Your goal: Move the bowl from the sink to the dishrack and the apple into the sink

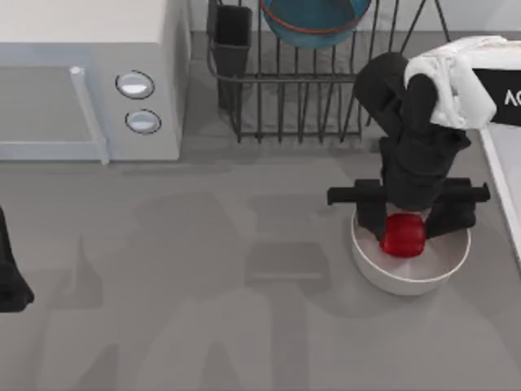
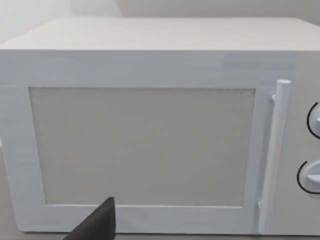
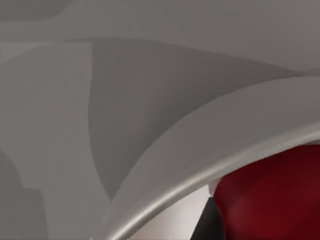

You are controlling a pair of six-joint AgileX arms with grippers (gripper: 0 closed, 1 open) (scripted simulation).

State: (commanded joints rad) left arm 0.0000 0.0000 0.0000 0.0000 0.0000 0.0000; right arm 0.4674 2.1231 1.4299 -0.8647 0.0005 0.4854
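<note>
apple step in hand: my right gripper is down over the white bowl, fingers set either side of the apple.

the blue bowl already sits in the dishrack, so that half looks done. i judge the fingers close on the apple, though i cannot tell if they clamp it. next move calls for a firm grip, a straight lift clear of the rim, then travel to the sink at the table's right edge. my left arm is parked at the left edge, near the microwave.
</note>
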